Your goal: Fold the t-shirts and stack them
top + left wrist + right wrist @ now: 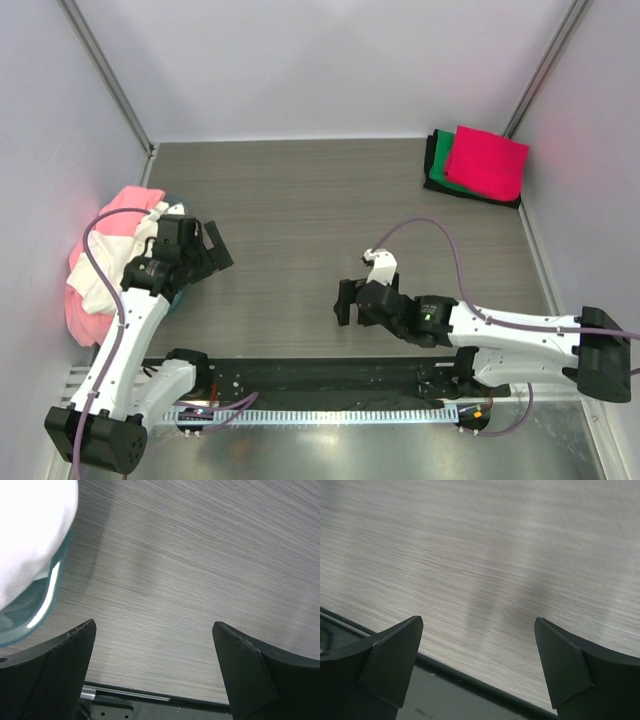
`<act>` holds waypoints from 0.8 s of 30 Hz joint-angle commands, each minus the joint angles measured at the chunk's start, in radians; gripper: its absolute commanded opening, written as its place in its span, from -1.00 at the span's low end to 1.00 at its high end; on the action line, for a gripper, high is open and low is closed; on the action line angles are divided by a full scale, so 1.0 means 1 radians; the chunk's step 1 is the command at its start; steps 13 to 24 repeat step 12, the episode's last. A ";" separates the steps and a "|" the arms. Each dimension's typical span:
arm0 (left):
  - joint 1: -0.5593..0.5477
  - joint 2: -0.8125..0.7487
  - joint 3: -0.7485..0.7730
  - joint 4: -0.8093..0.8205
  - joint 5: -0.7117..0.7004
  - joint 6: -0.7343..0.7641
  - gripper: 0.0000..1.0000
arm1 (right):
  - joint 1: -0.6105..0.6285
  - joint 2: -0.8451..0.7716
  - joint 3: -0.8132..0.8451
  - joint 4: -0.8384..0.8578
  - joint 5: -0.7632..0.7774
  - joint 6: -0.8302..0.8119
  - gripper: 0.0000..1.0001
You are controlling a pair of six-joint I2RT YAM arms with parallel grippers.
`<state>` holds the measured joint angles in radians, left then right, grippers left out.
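A folded stack lies at the table's back right corner: a crimson t-shirt (487, 160) on top of a green one (443, 172) and a black one (432, 150). An unfolded heap sits against the left wall, with a light pink t-shirt (125, 203) and a white one (97, 288). My left gripper (215, 250) hovers open just right of that heap. Its wrist view shows white cloth (30, 530) and the greyish-teal rim of a plastic bin at the left, and nothing between the open left gripper (152, 630) fingers. My right gripper (345, 300) is open over bare table near the front middle, and the right gripper (477, 625) is empty.
Grey wood-grain table (300, 200) with walls on the left, back and right. A black base rail (330, 375) runs along the near edge under both arms. Purple cables loop above each arm.
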<state>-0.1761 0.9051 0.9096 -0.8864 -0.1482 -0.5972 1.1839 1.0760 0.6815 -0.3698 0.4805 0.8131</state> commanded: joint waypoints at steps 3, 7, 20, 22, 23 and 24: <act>0.001 -0.055 -0.008 0.047 -0.097 0.017 0.99 | 0.003 -0.108 -0.209 0.270 0.043 0.037 0.99; 0.003 -0.075 -0.018 0.035 -0.180 -0.006 0.99 | 0.003 -0.142 -0.287 0.331 0.081 0.040 0.99; 0.003 -0.058 0.003 0.030 -0.237 -0.001 0.99 | 0.003 -0.071 -0.326 0.410 0.093 0.061 0.99; 0.003 -0.058 0.003 0.030 -0.237 -0.001 0.99 | 0.003 -0.071 -0.326 0.410 0.093 0.061 0.99; 0.003 -0.058 0.003 0.030 -0.237 -0.001 0.99 | 0.003 -0.071 -0.326 0.410 0.093 0.061 0.99; 0.003 -0.058 0.003 0.030 -0.237 -0.001 0.99 | 0.003 -0.071 -0.326 0.410 0.093 0.061 0.99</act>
